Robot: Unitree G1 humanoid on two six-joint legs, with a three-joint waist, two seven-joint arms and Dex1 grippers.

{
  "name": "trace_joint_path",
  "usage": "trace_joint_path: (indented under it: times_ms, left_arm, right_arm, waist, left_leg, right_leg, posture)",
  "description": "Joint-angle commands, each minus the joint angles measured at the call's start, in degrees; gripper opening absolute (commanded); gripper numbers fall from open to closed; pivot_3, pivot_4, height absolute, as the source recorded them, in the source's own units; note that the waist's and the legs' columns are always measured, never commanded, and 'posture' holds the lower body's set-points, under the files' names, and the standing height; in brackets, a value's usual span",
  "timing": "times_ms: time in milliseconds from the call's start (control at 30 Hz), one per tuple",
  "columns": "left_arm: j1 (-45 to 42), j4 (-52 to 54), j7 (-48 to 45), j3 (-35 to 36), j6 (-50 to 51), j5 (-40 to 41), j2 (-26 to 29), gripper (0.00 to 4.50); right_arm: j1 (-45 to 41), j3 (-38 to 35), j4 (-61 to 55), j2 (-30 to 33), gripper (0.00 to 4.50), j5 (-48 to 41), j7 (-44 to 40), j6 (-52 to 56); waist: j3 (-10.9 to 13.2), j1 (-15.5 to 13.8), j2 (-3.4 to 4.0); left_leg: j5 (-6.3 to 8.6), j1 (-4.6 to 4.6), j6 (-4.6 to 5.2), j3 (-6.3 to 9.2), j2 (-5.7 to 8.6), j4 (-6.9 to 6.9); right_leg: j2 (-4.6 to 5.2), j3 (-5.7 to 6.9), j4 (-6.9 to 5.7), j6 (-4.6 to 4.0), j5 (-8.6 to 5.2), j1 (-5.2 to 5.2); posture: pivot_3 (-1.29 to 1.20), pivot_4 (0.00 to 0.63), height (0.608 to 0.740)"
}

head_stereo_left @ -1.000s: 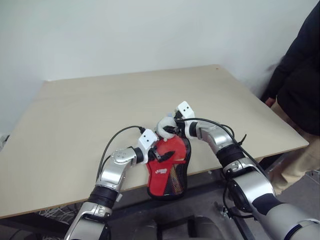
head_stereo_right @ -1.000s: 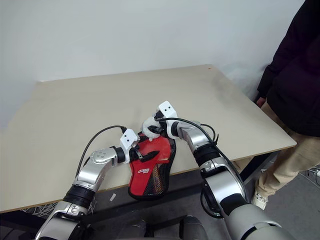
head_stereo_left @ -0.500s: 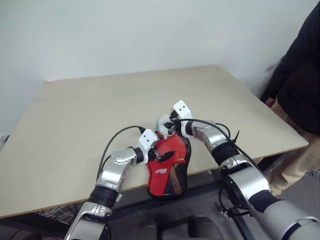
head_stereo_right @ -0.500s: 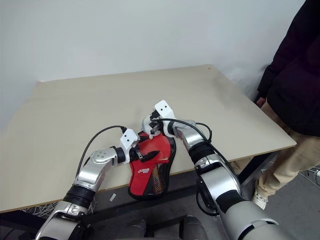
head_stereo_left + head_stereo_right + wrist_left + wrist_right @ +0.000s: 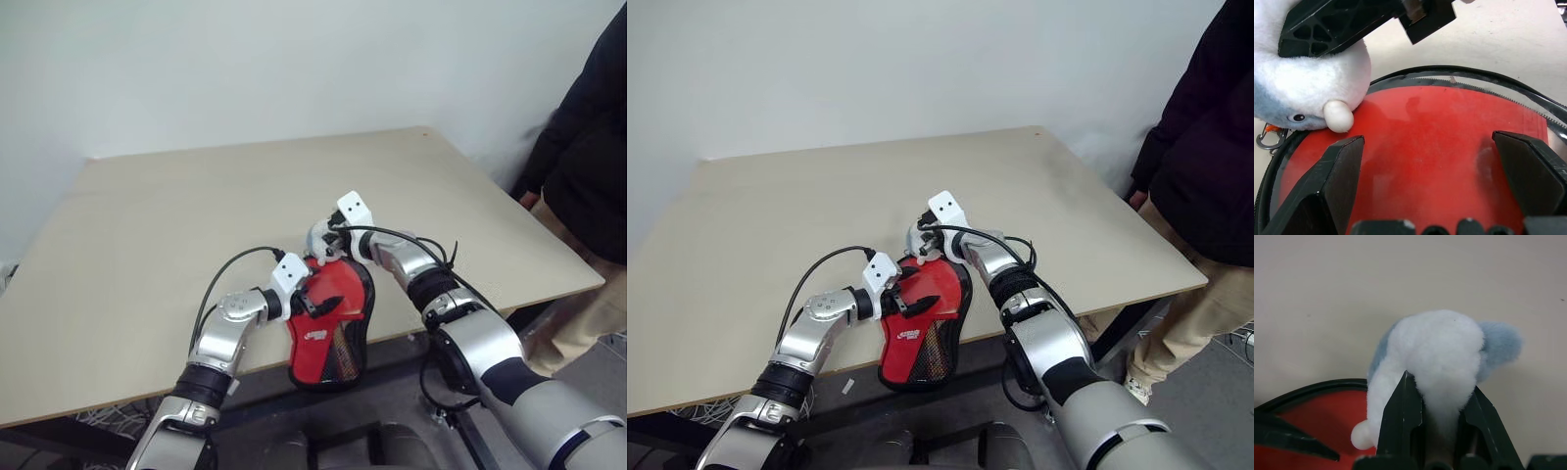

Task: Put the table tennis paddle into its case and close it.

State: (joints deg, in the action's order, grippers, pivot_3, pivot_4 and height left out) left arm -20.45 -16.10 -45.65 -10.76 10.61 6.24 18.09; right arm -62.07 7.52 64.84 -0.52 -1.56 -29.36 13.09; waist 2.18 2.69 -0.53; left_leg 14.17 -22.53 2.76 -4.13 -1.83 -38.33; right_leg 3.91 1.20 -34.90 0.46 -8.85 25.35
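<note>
The case (image 5: 328,338) lies at the table's near edge, clear window up, its narrow end hanging past the edge. Red shows behind the window (image 5: 1440,147). The table tennis paddle is hidden; I cannot tell whether that red is its face. My left gripper (image 5: 315,302) rests open over the window, fingers spread wide. At the case's far end, my right gripper (image 5: 1440,387) is shut on the pale plush charm (image 5: 1440,342), pinching its body. The charm (image 5: 1308,93) touches the case's black zipper rim (image 5: 1488,88).
The pale wooden table (image 5: 196,215) stretches away to the far wall. A person in dark clothes (image 5: 588,147) stands at the table's right side. Black cables loop off both wrists.
My right gripper has slid a little to the left and closed on the plush charm. The left gripper and the case have stayed put.
</note>
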Motion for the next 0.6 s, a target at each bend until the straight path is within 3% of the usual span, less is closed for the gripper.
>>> trace_joint_path:
  times_ms: [33, 600]
  left_arm:
    - [1.5, -0.8, -0.6, -2.2, 1.3, -1.2, -0.3, 4.50]
    - [2.3, 0.0, -0.2, -2.2, 1.7, -1.3, -0.6, 4.50]
  right_arm:
    - [-3.1, -2.0, 1.4, 1.1, 0.28, 0.8, 3.2, -1.7]
    - [-6.0, -3.7, 6.4, 3.1, 0.28, 2.5, 7.3, -2.4]
  waist:
    - [0.0, 0.0, 0.00]
    - [0.0, -0.1, 0.00]
  left_leg:
    - [0.00, 0.00, 0.00, 0.00, 0.00, 0.00]
    - [-0.02, -0.01, 0.03, 0.02, 0.03, 0.00]
  right_leg:
    - [0.00, 0.00, 0.00, 0.00, 0.00, -0.01]
    - [0.02, 0.00, 0.01, 0.00, 0.00, -0.02]
  posture:
    - [0.00, 0.000, 0.740]
    - [0.00, 0.000, 0.740]
